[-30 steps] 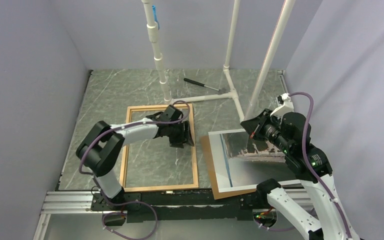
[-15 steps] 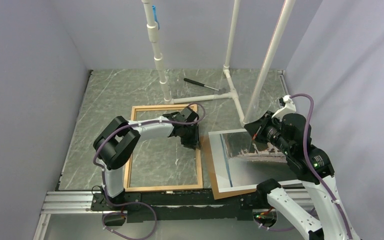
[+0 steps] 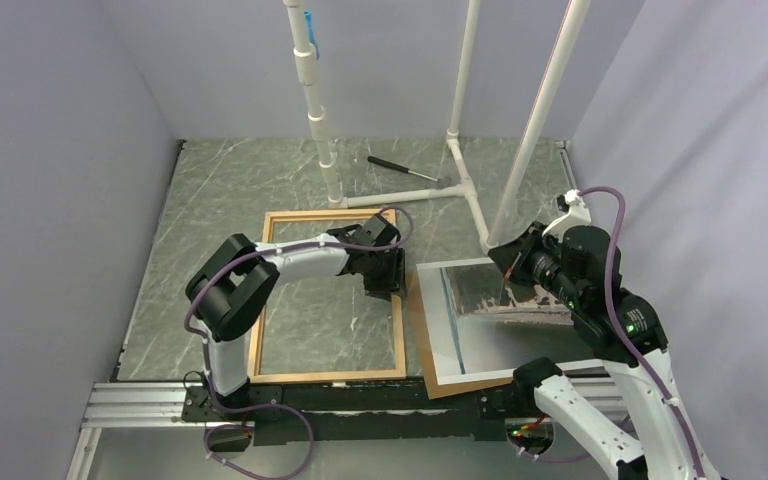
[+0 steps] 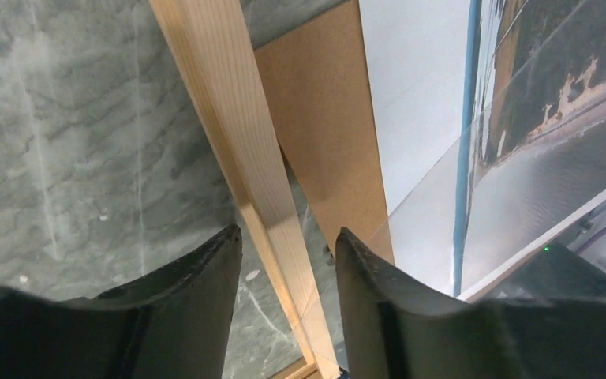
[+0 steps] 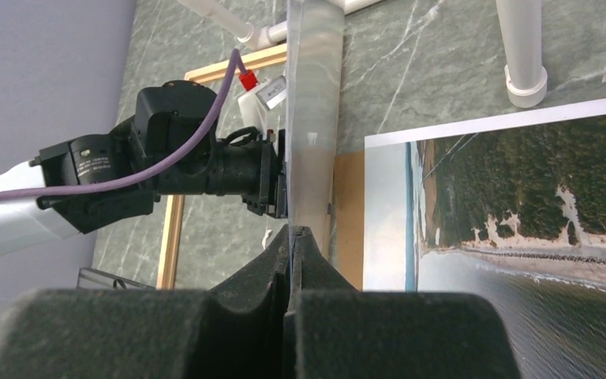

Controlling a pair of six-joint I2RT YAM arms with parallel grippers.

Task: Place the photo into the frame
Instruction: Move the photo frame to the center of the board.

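Note:
The light-wood frame (image 3: 257, 300) lies flat on the marble table, left of centre. My left gripper (image 3: 388, 280) is open at its right rail (image 4: 229, 103), one finger on each side with small gaps (image 4: 288, 235). The photo (image 3: 490, 345), a coastal print with a white border and blue stripe (image 4: 536, 118), lies face up on a brown backing board (image 3: 418, 320) just right of the frame. My right gripper (image 3: 508, 262) hovers over the photo's far edge, shut (image 5: 293, 230) on a thin clear sheet (image 5: 314, 95) seen edge-on.
White plastic pipes (image 3: 320, 110) rise from the table behind the frame, with a T-shaped foot (image 3: 457, 190) behind the photo. A black-handled tool (image 3: 400, 168) lies at the back. Grey walls close in on both sides; a metal rail (image 3: 140, 400) runs along the near edge.
The frame slid to the right with my left gripper, closing most of the gap to the backing board. The left jaws then eased apart around the rail. The right arm stayed still.

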